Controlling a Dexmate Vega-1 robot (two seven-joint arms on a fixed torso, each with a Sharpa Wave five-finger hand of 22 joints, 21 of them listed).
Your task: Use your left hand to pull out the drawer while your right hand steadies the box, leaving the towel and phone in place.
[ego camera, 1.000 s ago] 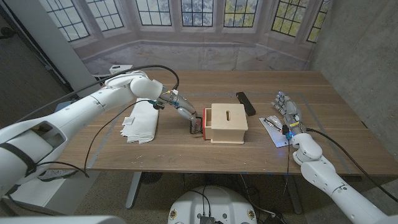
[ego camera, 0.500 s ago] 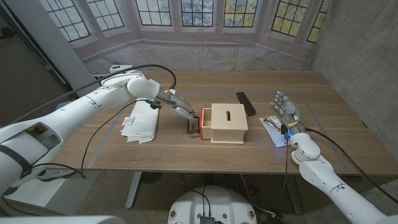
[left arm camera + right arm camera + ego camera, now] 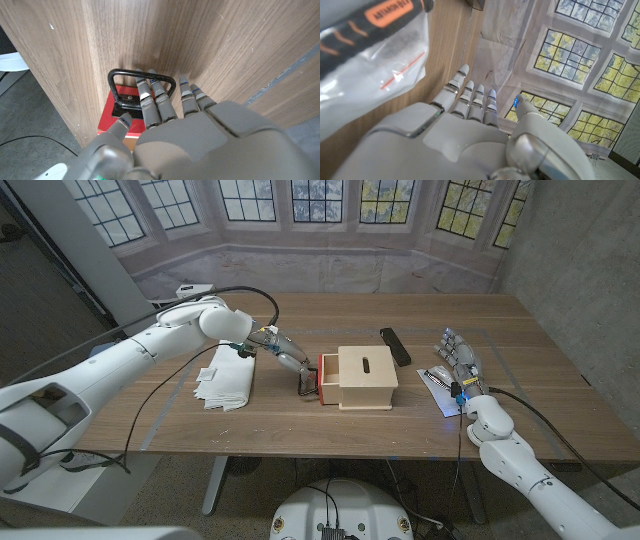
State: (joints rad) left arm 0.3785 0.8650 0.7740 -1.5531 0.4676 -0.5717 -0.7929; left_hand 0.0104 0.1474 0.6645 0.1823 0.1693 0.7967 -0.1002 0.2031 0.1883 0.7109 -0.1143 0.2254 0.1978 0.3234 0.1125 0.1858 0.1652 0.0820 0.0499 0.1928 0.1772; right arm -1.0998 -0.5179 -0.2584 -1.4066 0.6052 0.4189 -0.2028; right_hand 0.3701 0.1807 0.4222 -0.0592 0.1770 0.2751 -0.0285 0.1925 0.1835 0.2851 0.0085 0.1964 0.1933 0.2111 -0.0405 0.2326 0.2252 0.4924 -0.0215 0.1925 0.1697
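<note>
Table (image 3: 300, 415): wooden, carrying all items listed.
Towel (image 3: 226, 375): white, folded, left of the box, well apart from it.
Box (image 3: 367, 378): pale wood, slot in top, mid-table.
Drawer (image 3: 323, 378): red front, protruding slightly from the box's left side.
Left hand (image 3: 290, 360): fingers (image 3: 150, 100) hooked through the drawer's black wire handle (image 3: 141, 76).
Right hand (image 3: 461, 363): fingers apart, holding nothing, well right of the box.
Phone (image 3: 395, 345): dark, behind the box.
Plastic bag (image 3: 380, 65): clear, beside the right hand; orange-lettered label illegible.

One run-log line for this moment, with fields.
left hand: at drawer handle | right hand: open, off box | towel, phone: in place
</note>
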